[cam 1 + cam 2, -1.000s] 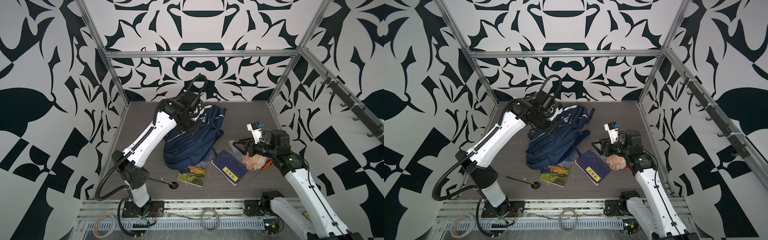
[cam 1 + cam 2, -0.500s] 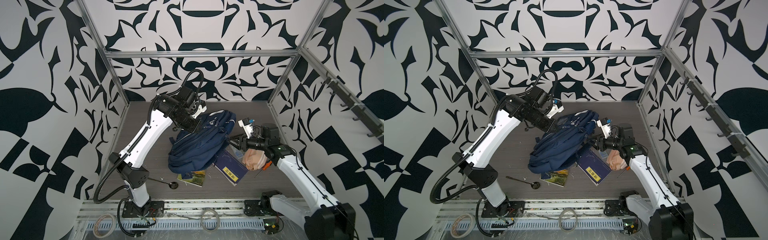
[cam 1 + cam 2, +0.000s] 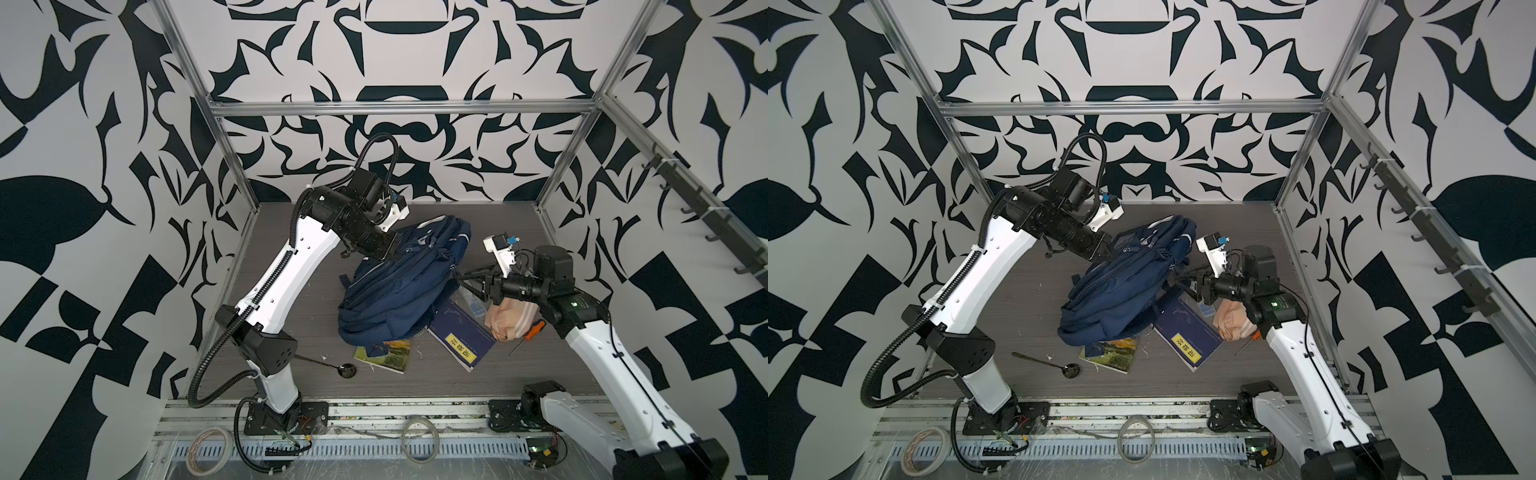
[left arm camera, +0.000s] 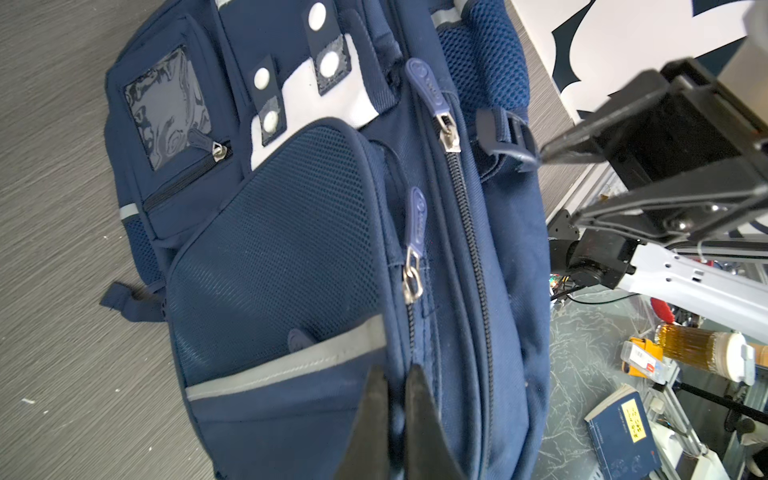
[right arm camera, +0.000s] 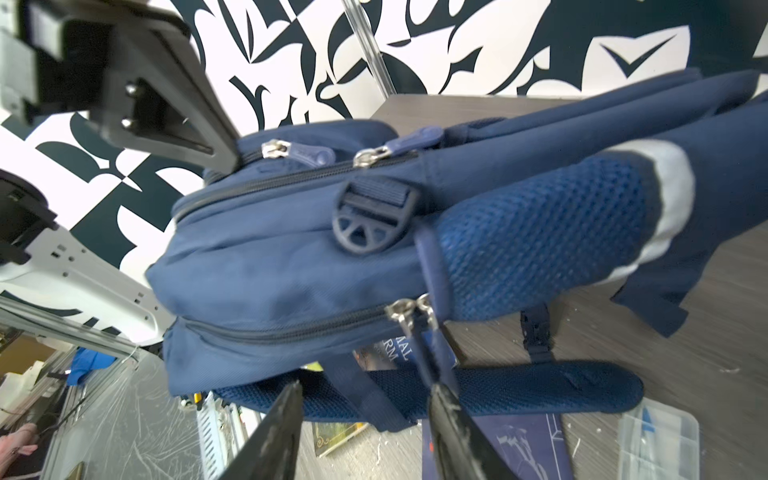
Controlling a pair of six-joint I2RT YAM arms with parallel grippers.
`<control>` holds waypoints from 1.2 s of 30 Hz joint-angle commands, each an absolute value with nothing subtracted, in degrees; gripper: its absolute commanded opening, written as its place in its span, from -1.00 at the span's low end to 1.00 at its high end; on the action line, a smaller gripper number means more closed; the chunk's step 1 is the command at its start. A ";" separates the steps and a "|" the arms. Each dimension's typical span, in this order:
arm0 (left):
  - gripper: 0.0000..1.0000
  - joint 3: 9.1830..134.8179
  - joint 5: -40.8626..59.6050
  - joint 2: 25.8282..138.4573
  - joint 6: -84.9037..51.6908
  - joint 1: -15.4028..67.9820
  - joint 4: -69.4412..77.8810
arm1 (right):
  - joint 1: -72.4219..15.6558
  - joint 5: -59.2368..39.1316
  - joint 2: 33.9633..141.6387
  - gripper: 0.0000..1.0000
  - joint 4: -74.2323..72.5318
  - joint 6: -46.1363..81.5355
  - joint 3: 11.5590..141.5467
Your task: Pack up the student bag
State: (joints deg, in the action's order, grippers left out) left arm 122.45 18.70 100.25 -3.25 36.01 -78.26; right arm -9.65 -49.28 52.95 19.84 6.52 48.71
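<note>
The student bag point(image 3: 399, 286), a large navy-blue fabric backpack with white reflective stripes, lies in the middle of the grey wood-grain surface point(image 3: 519, 374). Its far end is raised and its near end rests partly over a book with a green and yellow landscape cover. The left gripper point(image 4: 395, 374) has its jaws nearly together, pinching the bag's fabric beside a zip. The right gripper point(image 5: 365, 388) stands at the bag's side, jaws parted, with one fingertip just beside the metal zip pulls point(image 5: 409, 309).
</note>
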 commanded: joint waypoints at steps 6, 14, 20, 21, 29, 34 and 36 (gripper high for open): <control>-1.00 122.81 25.55 97.62 -3.01 35.18 -73.13 | -10.11 -49.40 57.06 -0.22 19.24 3.58 51.31; -1.00 122.56 26.41 97.73 -3.44 35.18 -72.60 | -10.28 -49.48 60.32 -0.26 16.44 2.91 51.47; -1.00 122.66 26.44 98.00 -4.19 35.19 -72.38 | -10.81 -49.49 61.85 -0.33 14.84 3.08 51.70; -1.00 122.54 26.62 98.00 -4.38 35.18 -72.13 | -10.81 -49.35 61.96 -0.33 14.60 3.08 51.75; -1.00 122.44 27.54 98.17 -5.08 35.20 -71.63 | -11.12 -48.16 63.57 0.20 11.92 3.52 51.86; -1.00 121.88 28.03 98.00 -5.71 35.23 -70.87 | -11.73 -48.29 64.42 0.06 11.26 3.34 52.14; -1.00 121.51 28.33 97.78 -5.84 35.16 -70.59 | -11.86 -48.45 64.51 -0.01 10.91 3.34 52.16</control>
State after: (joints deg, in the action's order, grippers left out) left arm 121.27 23.44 100.25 -6.04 35.31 -75.11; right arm -11.40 -48.18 64.73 14.13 3.68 49.63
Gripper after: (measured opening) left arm 0.074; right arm 0.504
